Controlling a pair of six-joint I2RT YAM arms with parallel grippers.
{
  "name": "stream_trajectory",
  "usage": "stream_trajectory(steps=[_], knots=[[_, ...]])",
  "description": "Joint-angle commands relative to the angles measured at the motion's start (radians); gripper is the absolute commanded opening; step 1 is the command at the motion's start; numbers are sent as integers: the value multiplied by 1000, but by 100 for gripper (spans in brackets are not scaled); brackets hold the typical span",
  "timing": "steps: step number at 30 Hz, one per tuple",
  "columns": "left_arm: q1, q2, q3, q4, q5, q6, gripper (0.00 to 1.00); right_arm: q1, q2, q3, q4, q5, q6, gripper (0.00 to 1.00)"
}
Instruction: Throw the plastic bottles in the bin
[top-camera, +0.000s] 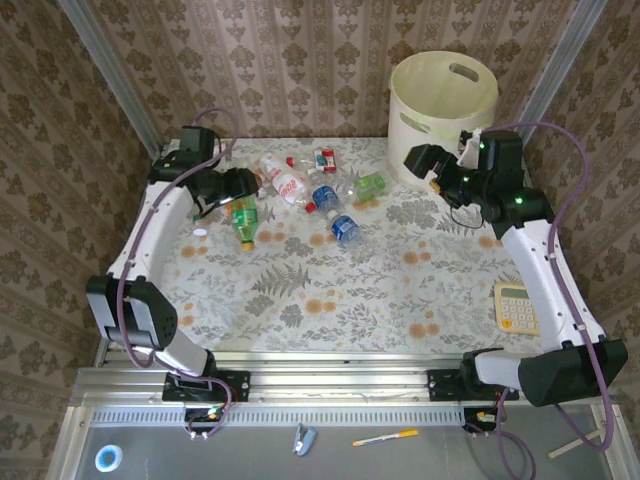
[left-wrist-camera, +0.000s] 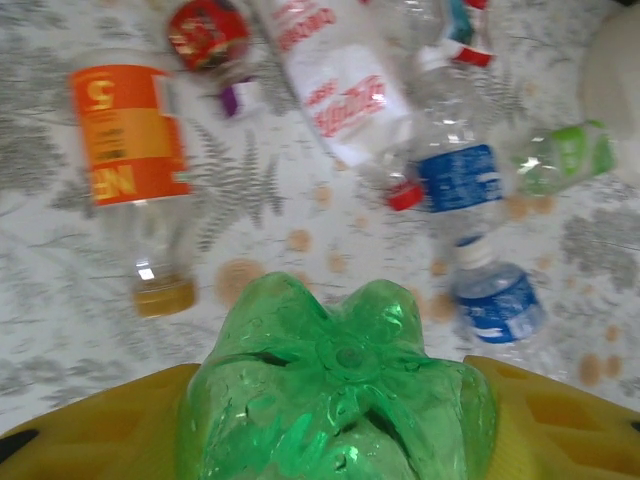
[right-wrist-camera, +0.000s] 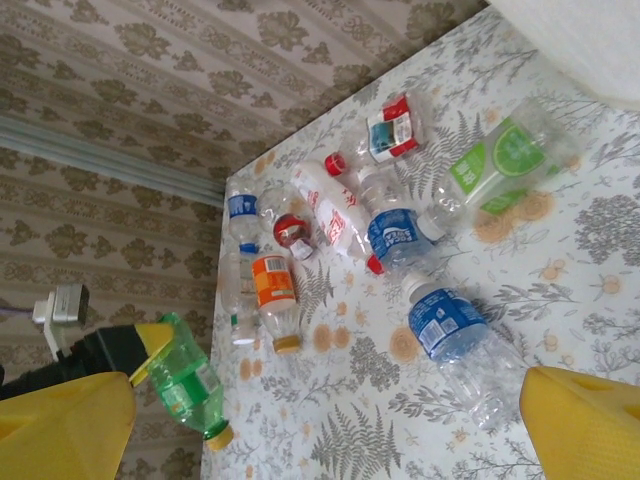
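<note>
You are gripping a green bottle (left-wrist-camera: 340, 340) in your left gripper (left-wrist-camera: 330, 430). The yellow jaws are clamping its body, its ribbed base is facing the wrist camera, and it appears to be hanging clear of the table (top-camera: 330, 290). The other plastic bottles (left-wrist-camera: 450, 180) are lying scattered just beyond this hand. The bin (top-camera: 445, 95) is standing well off to this hand's right. Your right gripper (right-wrist-camera: 330, 420) is hanging wide open and empty beside the bin. You are likely mid-carry, so the next move is calling for a swing across to the right gripper before letting go.

Between the left fingers (left-wrist-camera: 90, 430), the green bottle (left-wrist-camera: 340, 390) runs off the bottom edge; beyond them, the bin (left-wrist-camera: 615, 80) is blurred and cropped.
</note>
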Motion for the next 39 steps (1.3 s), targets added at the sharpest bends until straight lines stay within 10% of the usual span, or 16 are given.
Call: stream_trajectory(steps=[1,19,39], knots=[[-50,37,57,46,99,-100,28,36,0,-17,55,-40,-5,100],[-227,139,172,160,278,-189,29,348,233,3,237,-144,-60,100],[-303,208,258,194,372,-205,29,419,376,81,254,-168,-114,89]])
